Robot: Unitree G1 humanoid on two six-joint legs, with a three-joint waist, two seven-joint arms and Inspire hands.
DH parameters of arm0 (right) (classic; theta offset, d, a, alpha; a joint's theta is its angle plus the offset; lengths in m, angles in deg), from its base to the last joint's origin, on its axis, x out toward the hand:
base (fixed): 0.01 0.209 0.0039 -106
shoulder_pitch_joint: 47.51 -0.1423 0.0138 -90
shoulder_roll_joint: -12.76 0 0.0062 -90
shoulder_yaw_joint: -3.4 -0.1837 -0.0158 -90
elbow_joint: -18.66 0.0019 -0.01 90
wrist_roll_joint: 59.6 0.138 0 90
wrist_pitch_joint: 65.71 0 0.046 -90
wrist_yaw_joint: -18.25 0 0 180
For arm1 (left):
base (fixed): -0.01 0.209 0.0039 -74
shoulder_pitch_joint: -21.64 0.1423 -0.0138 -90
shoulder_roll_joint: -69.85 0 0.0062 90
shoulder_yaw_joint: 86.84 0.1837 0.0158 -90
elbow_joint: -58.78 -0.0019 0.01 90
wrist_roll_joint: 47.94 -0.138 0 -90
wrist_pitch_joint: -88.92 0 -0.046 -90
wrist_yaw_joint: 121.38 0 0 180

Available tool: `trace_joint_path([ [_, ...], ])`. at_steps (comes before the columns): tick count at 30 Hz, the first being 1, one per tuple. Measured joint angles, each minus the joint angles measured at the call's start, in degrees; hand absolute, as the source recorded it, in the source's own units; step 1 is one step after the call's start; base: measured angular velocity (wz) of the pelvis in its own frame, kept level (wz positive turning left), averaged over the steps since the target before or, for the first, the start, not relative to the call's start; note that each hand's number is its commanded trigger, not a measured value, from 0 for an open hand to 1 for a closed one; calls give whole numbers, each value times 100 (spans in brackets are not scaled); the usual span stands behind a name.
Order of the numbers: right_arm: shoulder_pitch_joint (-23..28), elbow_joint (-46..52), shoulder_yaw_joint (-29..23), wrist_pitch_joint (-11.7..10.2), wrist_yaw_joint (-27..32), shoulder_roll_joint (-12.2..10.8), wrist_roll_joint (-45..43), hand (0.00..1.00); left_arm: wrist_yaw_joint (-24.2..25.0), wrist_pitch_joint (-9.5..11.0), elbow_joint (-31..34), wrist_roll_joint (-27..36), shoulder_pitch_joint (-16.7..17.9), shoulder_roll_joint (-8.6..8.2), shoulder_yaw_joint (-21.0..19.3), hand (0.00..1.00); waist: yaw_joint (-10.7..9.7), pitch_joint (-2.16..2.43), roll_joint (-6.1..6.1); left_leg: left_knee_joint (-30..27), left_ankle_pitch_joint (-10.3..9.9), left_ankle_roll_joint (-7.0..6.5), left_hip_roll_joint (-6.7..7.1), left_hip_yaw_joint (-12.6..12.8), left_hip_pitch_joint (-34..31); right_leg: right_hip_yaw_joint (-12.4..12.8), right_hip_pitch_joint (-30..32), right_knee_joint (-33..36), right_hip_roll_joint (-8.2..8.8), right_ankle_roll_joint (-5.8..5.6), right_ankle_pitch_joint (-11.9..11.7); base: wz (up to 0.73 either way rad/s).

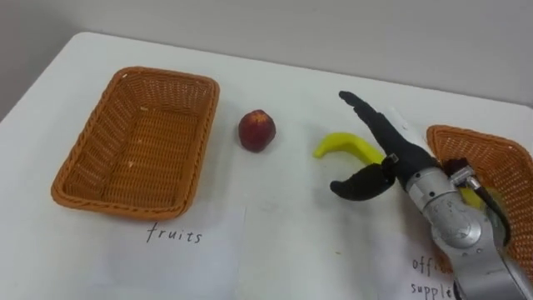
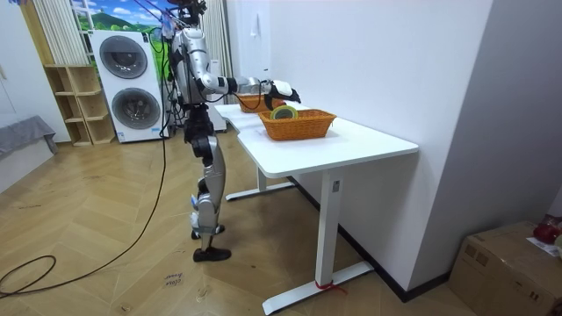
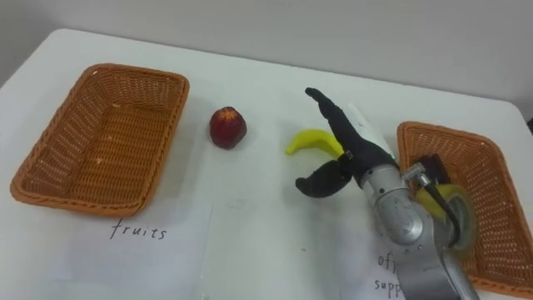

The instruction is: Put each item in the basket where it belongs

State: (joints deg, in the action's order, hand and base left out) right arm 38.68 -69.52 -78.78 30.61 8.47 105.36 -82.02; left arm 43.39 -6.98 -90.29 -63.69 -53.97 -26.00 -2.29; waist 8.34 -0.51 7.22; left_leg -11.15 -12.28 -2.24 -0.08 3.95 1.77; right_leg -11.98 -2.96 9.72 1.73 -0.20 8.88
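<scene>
A yellow banana (image 1: 341, 146) lies on the white table (image 1: 283, 75), right of centre. My right hand (image 1: 398, 157) hovers over the banana's right end, open, fingers stretched toward the far edge and thumb curved below, holding nothing. A red peach (image 1: 256, 130) sits to the banana's left. The fruit basket (image 1: 166, 75) at the left is empty. The office basket (image 1: 466, 133) at the right holds a yellow-green tape roll (image 3: 454, 208) and a dark item (image 3: 429, 167), partly hidden behind my forearm. In the room view I stand at the table's long front side, right hand (image 2: 283, 89) reaching over it.
A paper sheet with a handwritten fruit label (image 1: 175, 235) lies before the left basket, and another label (image 1: 433, 275) before the right one. A wall runs behind the table's far edge. Washing machines (image 2: 132, 83) stand behind me.
</scene>
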Motion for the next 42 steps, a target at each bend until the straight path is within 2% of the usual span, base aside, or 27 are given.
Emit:
trace_joint_path([
  [2, -96, 0, -1, 34, -106, 1, -40, 0, 76, -8, 1, -5, -2, 13, -7, 0, 0, -17, 27, -6, 0, 0, -1, 0, -3, 25, 1, -2, -8, 2, -1, 0],
  [9, -197, -19, 0, 200, -359, 4, -343, 0, 244, -75, 10, 51, 28, 26, -4, 0, 13, -12, 36, -20, 0, 1, 7, -86, -12, -7, -26, 0, -8, 3, -2, 5],
  [20, -395, -835, -1, 245, -604, 19, -738, 0, 246, -81, 249, -5, 115, 27, -7, 0, 135, -18, 28, -14, 0, 0, 11, -96, -18, 8, -26, 0, -6, 2, -2, 0],
  [31, -409, -881, -1, 247, -658, 59, -777, 0, 239, -78, 434, -6, 167, 29, -6, 0, 154, -20, 26, -10, 1, -1, 18, -119, -19, -76, -31, 1, 7, 1, -1, 0],
  [35, -565, -1225, -1, 254, -658, 136, -797, 0, 237, -83, 445, -6, 169, 30, -5, 0, 157, -20, 54, -8, 2, -3, 28, -138, -18, -90, -38, 1, 15, 1, -1, 0],
  [42, -575, -1237, -1, 255, -656, 157, -908, 0, 235, -107, 445, -6, 166, 31, -4, 0, 160, -28, 99, -9, 2, -3, 31, -164, -18, -117, -47, -1, 17, 1, -1, 0],
])
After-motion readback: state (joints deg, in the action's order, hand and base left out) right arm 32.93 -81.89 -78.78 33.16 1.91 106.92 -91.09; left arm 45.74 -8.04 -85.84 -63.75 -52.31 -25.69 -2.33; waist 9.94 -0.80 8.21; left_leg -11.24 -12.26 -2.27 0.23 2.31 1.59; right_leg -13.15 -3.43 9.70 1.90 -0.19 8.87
